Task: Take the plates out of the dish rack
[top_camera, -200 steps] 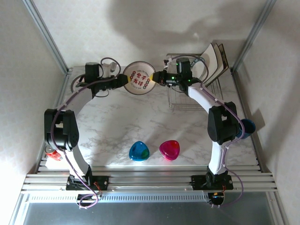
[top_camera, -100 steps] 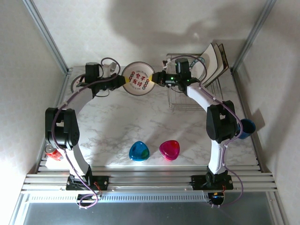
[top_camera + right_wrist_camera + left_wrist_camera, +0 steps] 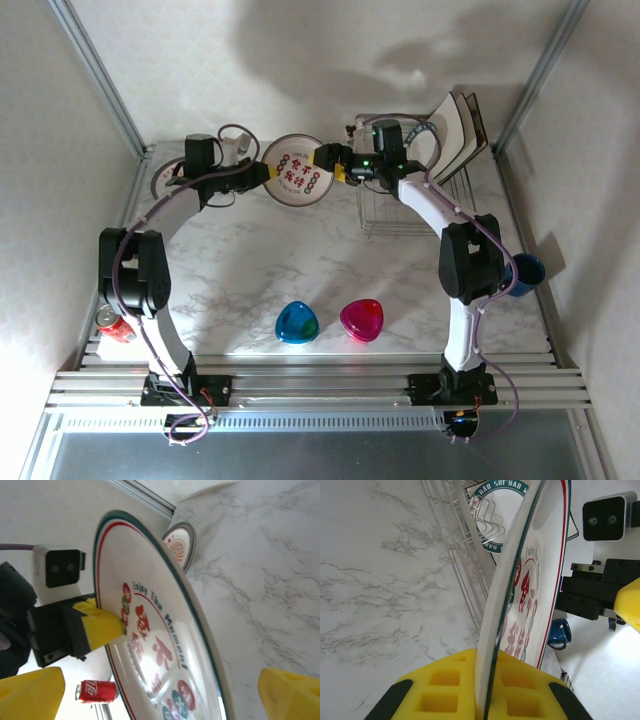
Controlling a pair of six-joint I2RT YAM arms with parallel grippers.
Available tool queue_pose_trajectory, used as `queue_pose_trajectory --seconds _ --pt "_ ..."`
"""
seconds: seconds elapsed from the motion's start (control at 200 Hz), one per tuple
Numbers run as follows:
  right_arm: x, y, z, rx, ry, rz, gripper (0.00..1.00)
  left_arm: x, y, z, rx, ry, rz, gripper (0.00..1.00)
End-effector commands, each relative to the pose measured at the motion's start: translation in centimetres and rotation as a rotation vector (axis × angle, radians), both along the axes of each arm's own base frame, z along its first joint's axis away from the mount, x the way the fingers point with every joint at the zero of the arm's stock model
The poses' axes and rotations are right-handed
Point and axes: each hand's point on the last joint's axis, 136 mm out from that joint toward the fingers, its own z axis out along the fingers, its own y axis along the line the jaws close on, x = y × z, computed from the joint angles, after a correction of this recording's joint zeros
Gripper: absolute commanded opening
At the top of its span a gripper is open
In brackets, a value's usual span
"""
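Observation:
A round white plate (image 3: 296, 170) with red characters and a dark rim hangs upright above the table, left of the dish rack (image 3: 400, 205). My left gripper (image 3: 264, 172) is shut on its left rim; in the left wrist view the plate's edge (image 3: 520, 580) runs down between the yellow pads (image 3: 445, 690). My right gripper (image 3: 333, 166) stands open around the plate's right rim, its yellow fingertips (image 3: 30, 695) wide apart on either side of the plate (image 3: 150, 630). Square plates (image 3: 458, 132) and another round plate (image 3: 492, 510) stand in the wire rack (image 3: 465, 555).
Another round plate (image 3: 182, 545) lies on the table at the back left. A blue dish (image 3: 297, 322) and a pink dish (image 3: 361, 319) sit near the front. A blue mug (image 3: 527, 270) stands at the right edge, a red can (image 3: 112, 325) at the front left.
My left gripper closed on the plate's left rim, then my right gripper opened and let go of the right rim. The plate has barely moved.

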Motion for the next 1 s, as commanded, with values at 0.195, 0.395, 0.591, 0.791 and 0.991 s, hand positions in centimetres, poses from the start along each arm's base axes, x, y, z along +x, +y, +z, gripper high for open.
queue_pose_trajectory --seconds 0.195,0.395,0.591,0.791,0.991 --pt "0.4 -9.3 0.7 -0.542 -0.089 -0.216 0.99 1.4 2.6 1.4 -0.027 -0.072 0.113 0.0" --pt "-0.9 -18.1 0.7 -0.934 -0.079 -0.339 0.99 2.7 7.4 2.2 -0.084 -0.085 0.329 0.0" --pt "-3.3 -26.3 0.2 -1.17 0.005 -0.385 0.99 3.1 12.8 2.6 -0.116 -0.117 0.57 0.0" --pt "-5.1 -31.3 0.5 -1.21 0.064 -0.453 0.99 2.0 19.4 2.1 -0.173 -0.121 0.833 0.0" --pt "-6.2 -33.6 0.0 -1.229 0.098 -0.483 0.99 0.5 24.5 0.8 -0.222 -0.105 1.016 0.0"
